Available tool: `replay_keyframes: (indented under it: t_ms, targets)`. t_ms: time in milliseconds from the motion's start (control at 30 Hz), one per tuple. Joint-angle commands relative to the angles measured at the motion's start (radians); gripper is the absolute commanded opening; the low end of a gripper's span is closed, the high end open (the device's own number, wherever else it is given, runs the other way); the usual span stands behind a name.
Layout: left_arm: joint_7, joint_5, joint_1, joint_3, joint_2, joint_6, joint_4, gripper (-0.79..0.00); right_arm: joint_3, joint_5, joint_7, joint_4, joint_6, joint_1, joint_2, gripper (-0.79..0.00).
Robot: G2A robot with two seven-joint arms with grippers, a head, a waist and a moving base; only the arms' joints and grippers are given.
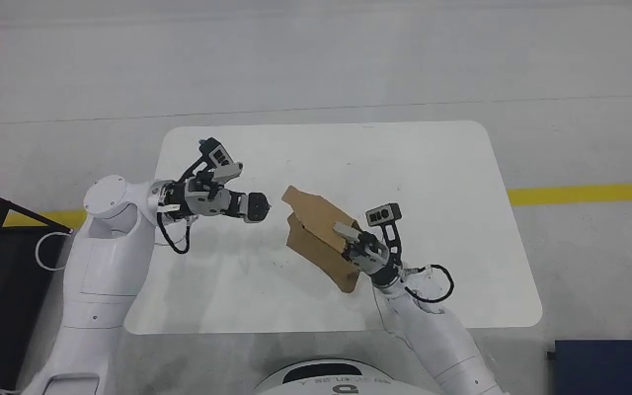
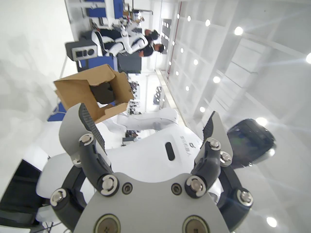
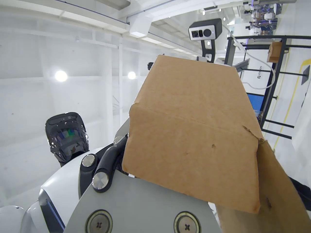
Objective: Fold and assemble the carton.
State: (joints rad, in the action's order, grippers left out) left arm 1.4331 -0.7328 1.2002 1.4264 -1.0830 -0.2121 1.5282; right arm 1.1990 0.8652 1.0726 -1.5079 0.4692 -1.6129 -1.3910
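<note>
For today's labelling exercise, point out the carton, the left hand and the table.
carton (image 1: 318, 219), top view, brown upper panel.
left hand (image 2: 147, 110), left wrist view, between its fingertips.
table (image 1: 425, 168), top view, bare white surface.

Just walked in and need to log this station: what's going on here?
The right gripper holds a half-formed brown carton at the middle of the white table, its flaps not yet closed. The left gripper is open and empty, pointing at the carton's open end without touching it.
</note>
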Motion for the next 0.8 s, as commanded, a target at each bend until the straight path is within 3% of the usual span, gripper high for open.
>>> replay_keyframes:
  t_ms: [0, 500, 767]
  targets:
    - [0.022, -0.027, -0.008, -0.007, -0.001, 0.014, -0.012, 0.000, -0.006, 0.005, 0.015, 0.008, -0.004, 0.005, 0.001, -0.785]
    - [0.095, -0.220, 0.011, -0.066, -0.005, -0.040, -0.005, 0.000, -0.078, 0.000, 0.020, 0.026, -0.030, 0.041, -0.003, -0.785]
    - [0.076, -0.188, 0.013, -0.112, -0.005, -0.038, 0.001, 0.000, -0.099, -0.008, 0.024, 0.017, -0.037, 0.043, 0.000, -0.785]
